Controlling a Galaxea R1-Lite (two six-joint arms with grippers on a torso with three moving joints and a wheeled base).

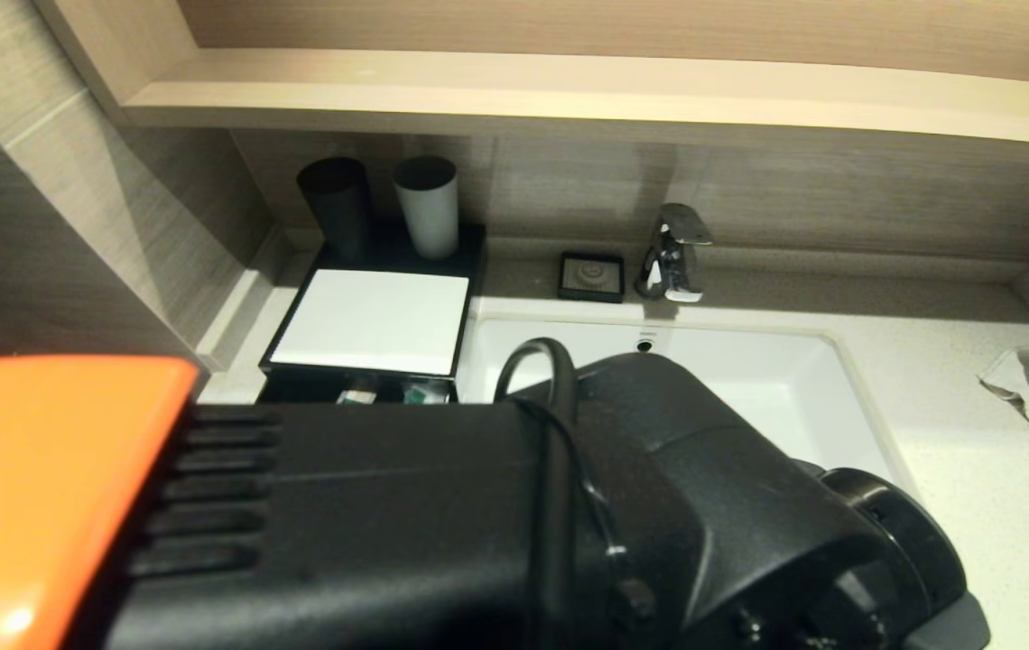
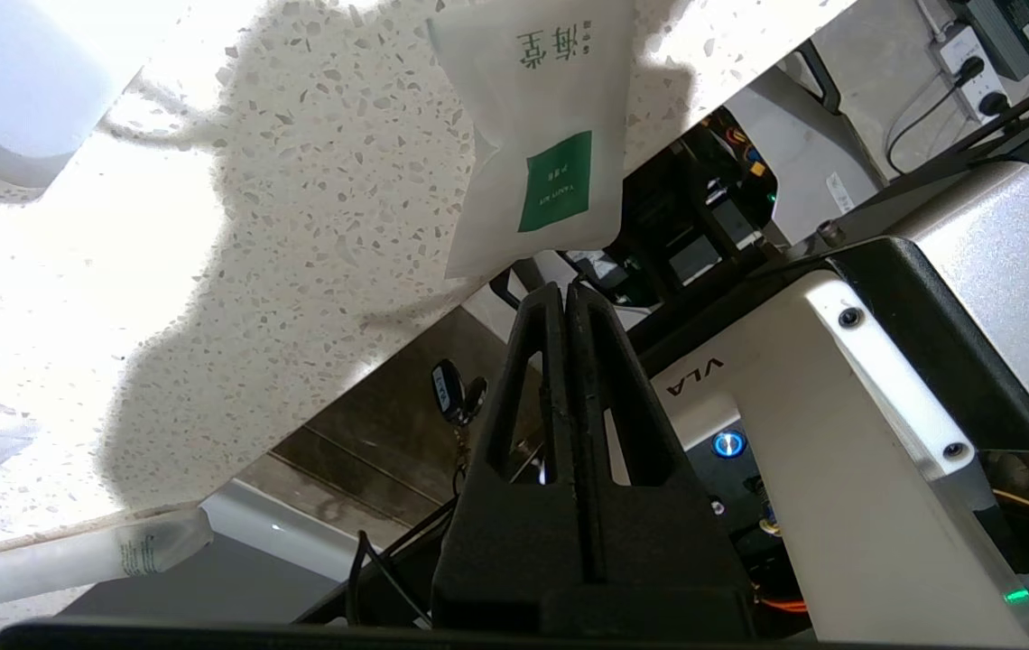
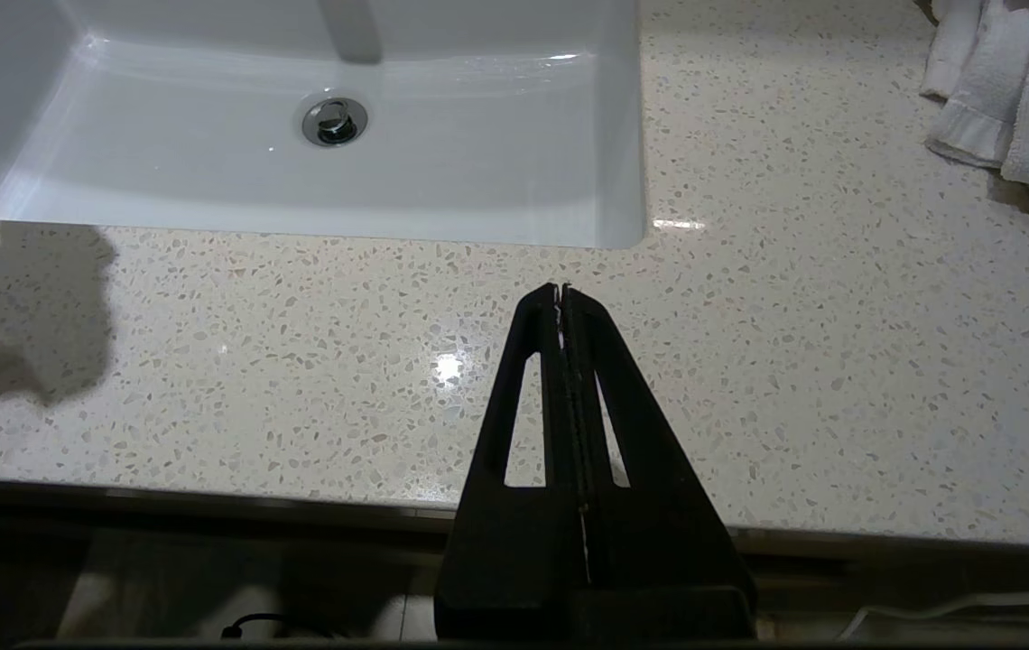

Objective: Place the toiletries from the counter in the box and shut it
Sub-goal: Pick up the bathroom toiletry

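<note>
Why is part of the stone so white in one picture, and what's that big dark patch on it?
Left wrist view: strong light washes out the counter beside a large soft-edged shadow; the green-label packet hangs lit. Right wrist view: small glints on the stone, a shadow at one edge. Head view: the left arm blocks the lower picture.

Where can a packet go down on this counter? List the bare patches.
Free: the counter strip between the basin's front rim and the counter edge, and the stretch between basin and towel. Crowded: the box with cups left of the basin, and packets by the left gripper.
</note>
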